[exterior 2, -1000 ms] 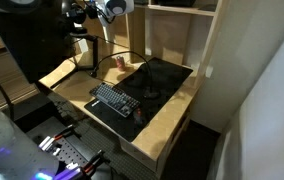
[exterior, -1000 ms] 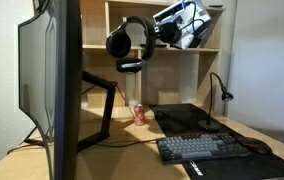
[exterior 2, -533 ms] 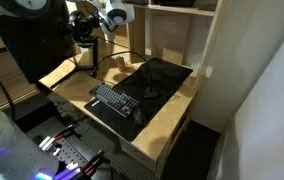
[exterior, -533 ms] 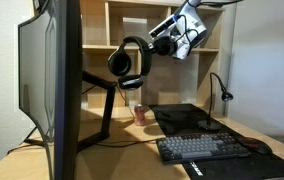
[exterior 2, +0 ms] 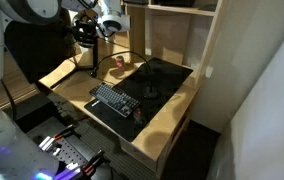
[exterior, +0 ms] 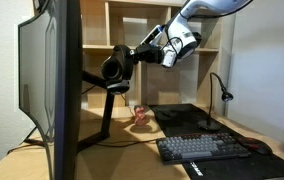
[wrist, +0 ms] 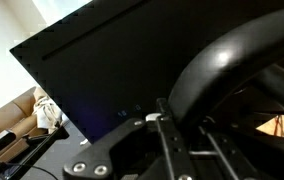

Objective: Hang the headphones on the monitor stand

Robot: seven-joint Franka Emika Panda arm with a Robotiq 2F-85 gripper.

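Observation:
The black headphones [exterior: 117, 66] hang from my gripper [exterior: 142, 52] in the air, close behind the large dark monitor [exterior: 54, 80] and right above the monitor stand [exterior: 104, 90], a thin black angular arm with a slanting leg. My gripper is shut on the headband [wrist: 227, 60], which fills the wrist view as a wide black arch between the fingers [wrist: 167, 130]. The monitor's dark back [wrist: 112, 70] lies just beyond it. In an exterior view the headphones [exterior 2: 86, 32] sit beside the monitor [exterior 2: 32, 45]. Whether the headphones touch the stand cannot be told.
A black keyboard [exterior: 202, 148] and a mouse [exterior: 256, 146] lie on a dark desk mat [exterior: 187, 118]. A small red can [exterior: 139, 113] stands by the stand's leg. A gooseneck lamp [exterior: 220, 88] rises near the wall. Wooden shelves [exterior: 132, 25] stand behind.
My gripper has carried the headphones down and toward the monitor, from up by the shelf to just over the stand's arm. The headphones have swung closer to the monitor's back.

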